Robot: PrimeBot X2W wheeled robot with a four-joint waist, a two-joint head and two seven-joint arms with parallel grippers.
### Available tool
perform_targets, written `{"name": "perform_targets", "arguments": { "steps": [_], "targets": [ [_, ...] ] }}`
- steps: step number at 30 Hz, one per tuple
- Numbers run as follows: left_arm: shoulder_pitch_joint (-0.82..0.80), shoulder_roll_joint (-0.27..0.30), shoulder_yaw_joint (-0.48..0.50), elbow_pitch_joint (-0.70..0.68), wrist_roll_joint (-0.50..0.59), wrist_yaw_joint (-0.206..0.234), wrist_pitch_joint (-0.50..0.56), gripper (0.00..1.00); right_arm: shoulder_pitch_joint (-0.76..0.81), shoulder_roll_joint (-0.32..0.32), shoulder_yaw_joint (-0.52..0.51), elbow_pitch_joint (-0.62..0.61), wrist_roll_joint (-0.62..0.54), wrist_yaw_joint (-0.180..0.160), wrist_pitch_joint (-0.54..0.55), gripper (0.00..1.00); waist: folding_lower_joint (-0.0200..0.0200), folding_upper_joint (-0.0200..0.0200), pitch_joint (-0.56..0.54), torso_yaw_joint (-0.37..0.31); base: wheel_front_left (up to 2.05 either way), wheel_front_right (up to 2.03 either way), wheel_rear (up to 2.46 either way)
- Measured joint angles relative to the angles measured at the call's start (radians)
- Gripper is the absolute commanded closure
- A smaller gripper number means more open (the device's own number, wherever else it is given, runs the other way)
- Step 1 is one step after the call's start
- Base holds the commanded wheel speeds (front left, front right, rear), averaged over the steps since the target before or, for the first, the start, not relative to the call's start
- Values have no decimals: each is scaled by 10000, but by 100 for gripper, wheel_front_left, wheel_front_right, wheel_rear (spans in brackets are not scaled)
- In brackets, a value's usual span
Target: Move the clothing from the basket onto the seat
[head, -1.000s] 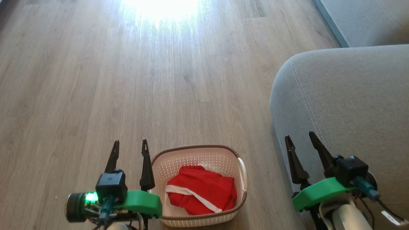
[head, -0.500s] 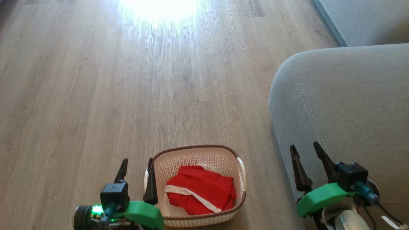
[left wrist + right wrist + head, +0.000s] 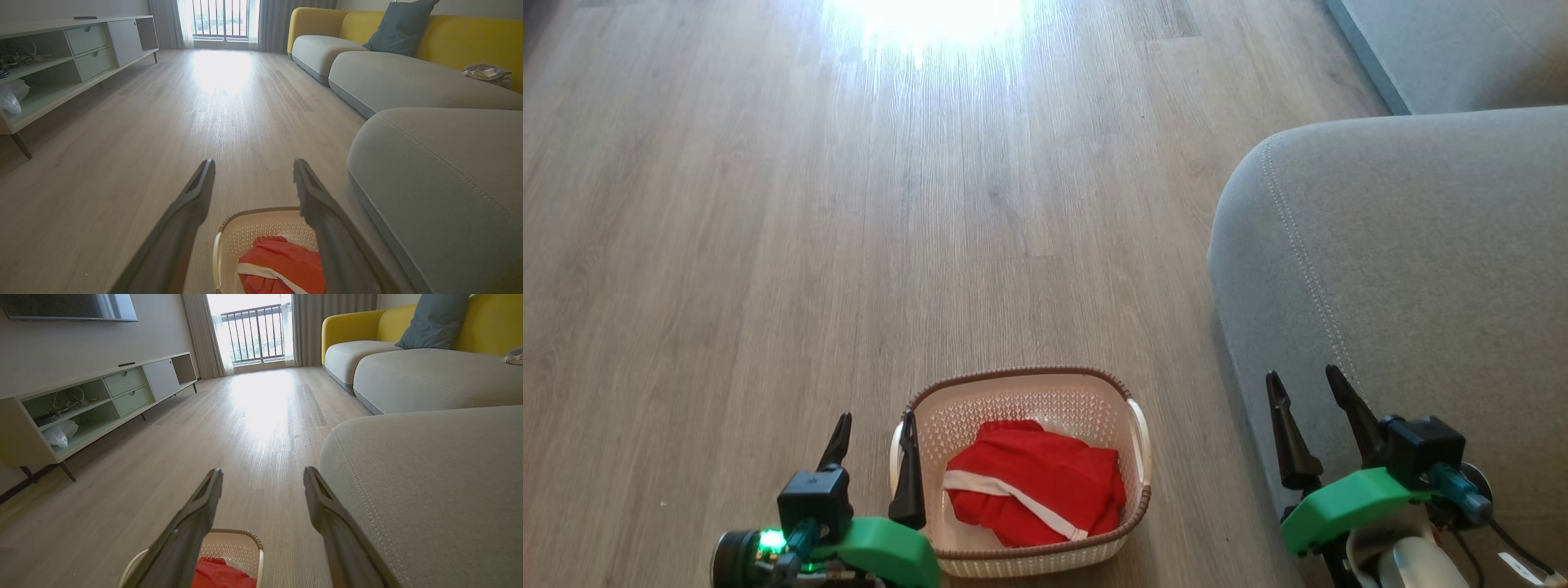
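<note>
The red clothing [image 3: 1036, 493] with a white stripe lies bunched inside the cream basket [image 3: 1021, 382], which stands on the wood floor close in front of me. My left gripper [image 3: 874, 417] is open just left of the basket, its right finger over the left handle. My right gripper [image 3: 1305, 377] is open above the left edge of the grey seat [image 3: 1421, 245]. The left wrist view has the basket [image 3: 233, 228] and clothing [image 3: 290, 265] between its fingers, with the left gripper [image 3: 252, 163] open. In the right wrist view the basket [image 3: 245, 547] and clothing [image 3: 220, 575] lie low, below the open right gripper [image 3: 263, 471].
Wood floor [image 3: 849, 204] stretches ahead with bright glare. A low TV cabinet [image 3: 61, 61] runs along the left wall. Further grey sofa cushions [image 3: 392, 81] with a yellow back, a blue pillow [image 3: 402, 26] and a pale cloth [image 3: 486, 72] lie beyond the seat.
My left gripper has dropped lower and drawn back beside the basket. The right gripper has also sunk a little. Basket and clothing lie as before.
</note>
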Motion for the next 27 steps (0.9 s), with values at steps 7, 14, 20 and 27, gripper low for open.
{"name": "perform_targets", "arguments": {
  "steps": [7,14,20,27],
  "targets": [
    [-1,0,-27,86,2,-19,0,0,-12,0,12,-50,0,0,-2,0,0,0,99,-72,0,0,0],
    [-153,-4,-362,882,117,-307,0,0,-12,0,54,-44,-29,0,-2,0,0,0,632,-403,0,0,0],
    [-1108,-13,-663,1544,479,-420,0,0,-202,0,10,-201,-31,0,0,0,0,0,1642,-692,0,0,0],
    [-2922,-48,-1026,2993,1467,-773,0,0,-1221,0,-113,-581,-2,0,-2,0,1,0,3289,-1052,0,0,0]
  ]
}}
